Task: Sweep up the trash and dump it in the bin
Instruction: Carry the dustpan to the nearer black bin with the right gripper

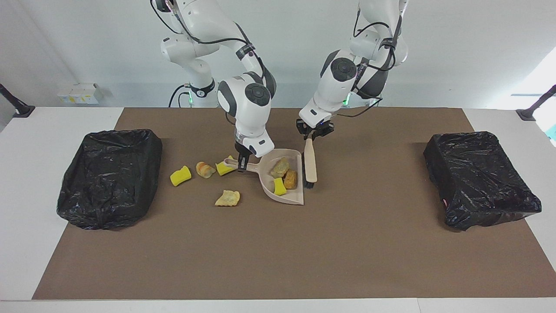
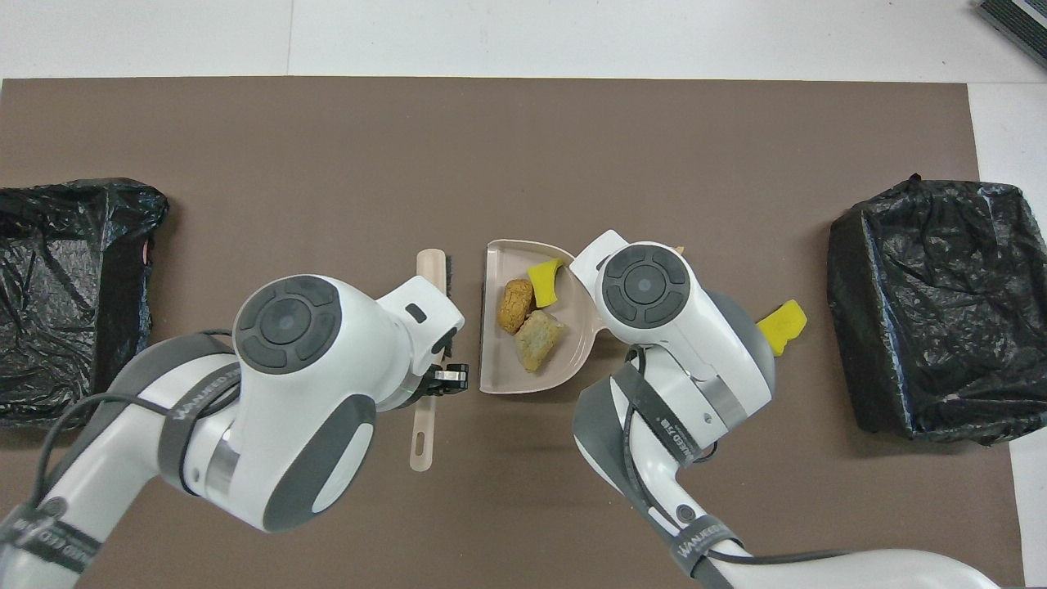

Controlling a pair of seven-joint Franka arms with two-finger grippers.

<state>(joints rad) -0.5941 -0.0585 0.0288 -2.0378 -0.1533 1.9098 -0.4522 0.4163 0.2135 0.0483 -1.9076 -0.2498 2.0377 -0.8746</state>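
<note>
The left pincer (image 1: 311, 135) pinches the brush (image 1: 309, 163) by its handle, bristles down just beside the dustpan (image 1: 294, 199). The right pincer (image 1: 243, 161) pinches the dustpan's handle. Between the two pincers, three trash scraps (image 1: 283, 174) lie in the pan. Four more scraps (image 1: 227, 198) lie on the counter (image 1: 278, 252) toward the right arm's end, near a black bin (image 1: 108, 178).
</note>
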